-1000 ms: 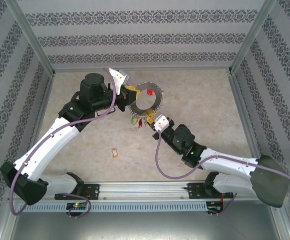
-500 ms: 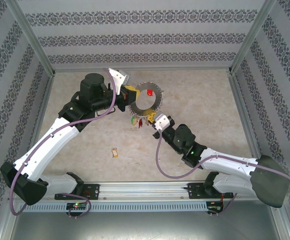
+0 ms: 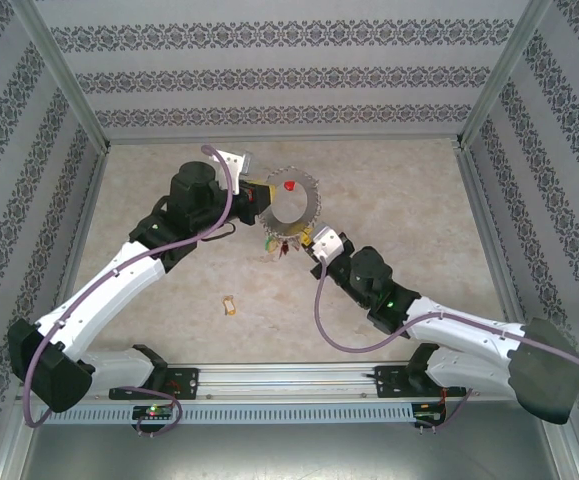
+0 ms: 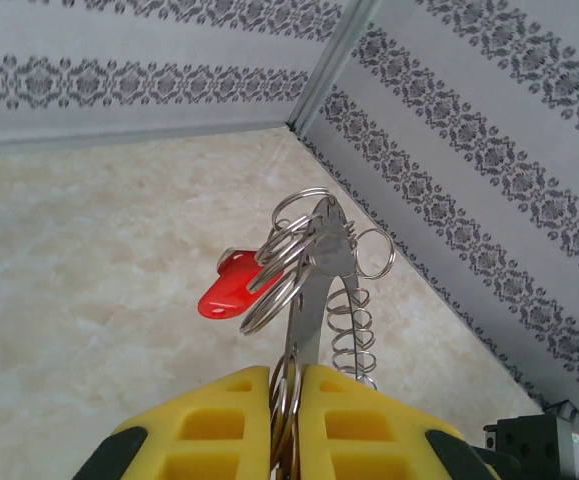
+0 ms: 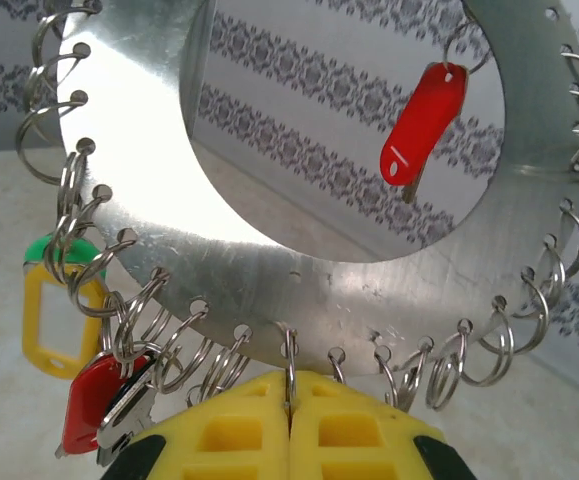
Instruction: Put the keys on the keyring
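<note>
The keyring (image 3: 291,208) is a flat metal ring edged with split rings, held up off the table between both arms. My left gripper (image 4: 294,388) is shut on its rim (image 4: 316,290) and on a few split rings, gripping from the left (image 3: 259,196). My right gripper (image 5: 290,398) is shut on one split ring at the lower edge of the keyring (image 5: 299,290), coming in from the lower right (image 3: 311,238). A red-tagged key (image 5: 424,122) hangs from the far side (image 3: 289,185) (image 4: 227,290). A tan-tagged key (image 3: 231,305) lies loose on the table.
Yellow (image 5: 54,322), green (image 5: 51,250) and red (image 5: 91,402) tags hang at the ring's lower left, dangling above the table (image 3: 274,245). Patterned walls (image 3: 269,75) and metal posts (image 3: 486,85) enclose the table. The arms' base rail (image 3: 289,385) runs along the near edge.
The right gripper's fingers have closed onto a split ring at the ring's lower edge. The left arm has lowered a little.
</note>
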{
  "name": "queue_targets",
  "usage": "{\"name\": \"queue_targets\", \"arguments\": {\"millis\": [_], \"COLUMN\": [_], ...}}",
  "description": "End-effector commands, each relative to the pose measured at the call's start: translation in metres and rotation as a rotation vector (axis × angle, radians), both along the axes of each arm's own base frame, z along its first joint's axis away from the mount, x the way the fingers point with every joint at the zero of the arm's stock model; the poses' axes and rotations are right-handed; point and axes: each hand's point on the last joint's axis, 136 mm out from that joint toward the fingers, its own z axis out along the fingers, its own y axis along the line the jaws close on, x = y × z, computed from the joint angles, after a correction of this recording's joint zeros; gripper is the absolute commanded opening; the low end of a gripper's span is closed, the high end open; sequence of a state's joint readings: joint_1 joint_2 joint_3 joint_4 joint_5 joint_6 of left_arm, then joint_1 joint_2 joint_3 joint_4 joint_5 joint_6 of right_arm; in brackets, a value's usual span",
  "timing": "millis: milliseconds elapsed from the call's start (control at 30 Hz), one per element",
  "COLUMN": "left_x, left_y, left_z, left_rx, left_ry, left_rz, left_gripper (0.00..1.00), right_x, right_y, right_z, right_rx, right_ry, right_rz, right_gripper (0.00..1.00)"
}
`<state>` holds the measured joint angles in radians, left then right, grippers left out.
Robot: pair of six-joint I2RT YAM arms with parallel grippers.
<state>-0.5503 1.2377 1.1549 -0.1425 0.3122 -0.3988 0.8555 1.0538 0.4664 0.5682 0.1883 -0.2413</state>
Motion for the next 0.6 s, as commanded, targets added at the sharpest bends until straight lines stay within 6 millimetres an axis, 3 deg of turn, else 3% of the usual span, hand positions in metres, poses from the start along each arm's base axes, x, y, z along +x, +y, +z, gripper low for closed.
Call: {"name": "queue_targets", "arguments": {"millis": [0, 67, 200, 467, 567], "left_x": [0.003, 0.004, 0.005, 0.003, 0.002], "left_y": [-0.001, -0.004, -0.003, -0.003, 0.001], "left_z": [0.020, 0.009, -0.022, -0.073, -0.091], "left_rx": [-0.148, -0.172, -0.196, -0.253, -0.228], "left_ry": [-0.010, 0.026, 0.120, 0.249, 0.273], "left_rz": [0.052, 0.046, 0.080, 0.118, 0.141], "left_gripper": [0.07, 0.08, 0.22, 0.38, 0.48], "right_x": [-0.006, -0.008, -0.009, -0.013, -0.010], "right_y": [-0.005, -0.008, -0.012, -0.016, -0.020], "right_z": [0.000, -0.003, -0.009, -0.031, -0.038], "right_rx": [0.033, 0.033, 0.011, -0.079, -0.136], "right_ry": [0.077, 0.098, 0.150, 0.305, 0.370], "right_rz": [0.052, 0.070, 0.090, 0.150, 0.149], "right_gripper": [0.00, 0.00, 0.00, 0.00, 0.00]}}
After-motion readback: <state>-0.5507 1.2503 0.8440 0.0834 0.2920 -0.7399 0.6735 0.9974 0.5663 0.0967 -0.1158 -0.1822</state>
